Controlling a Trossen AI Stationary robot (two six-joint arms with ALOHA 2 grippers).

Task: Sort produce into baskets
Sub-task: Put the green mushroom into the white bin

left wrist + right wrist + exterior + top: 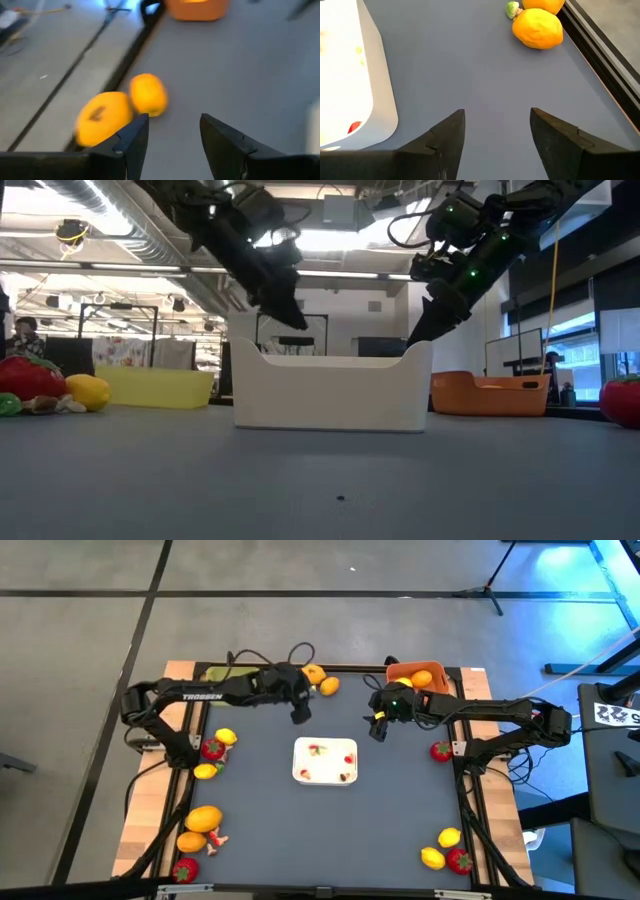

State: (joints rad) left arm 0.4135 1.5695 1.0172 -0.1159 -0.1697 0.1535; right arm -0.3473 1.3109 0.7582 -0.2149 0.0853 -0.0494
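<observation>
Two orange-yellow fruits are lying side by side at the far edge of the bench in the high view, just beyond the left hand, which is hovering empty over the dark mat between them and the white tray. The right hand is hanging farther off, beside the orange basket, which is already holding one orange piece; the yellow-green basket is sitting at the far left corner under the left arm. More strawberries and lemons are lying at both bench sides.

In the low view, both hands are hanging above the tray's rim, neither touching anything.

In the left wrist view, its fingers are standing moderately apart with nothing between them, and the two fruits are lying close ahead, off to one side of the gap, touching each other; the larger one is nearer the finger line.

In the right wrist view, that hand's fingers are also parted and empty, the same fruits lying well ahead.

The left arm looks nearer, so the pick seems to call for a short reach forward and sideways.
</observation>
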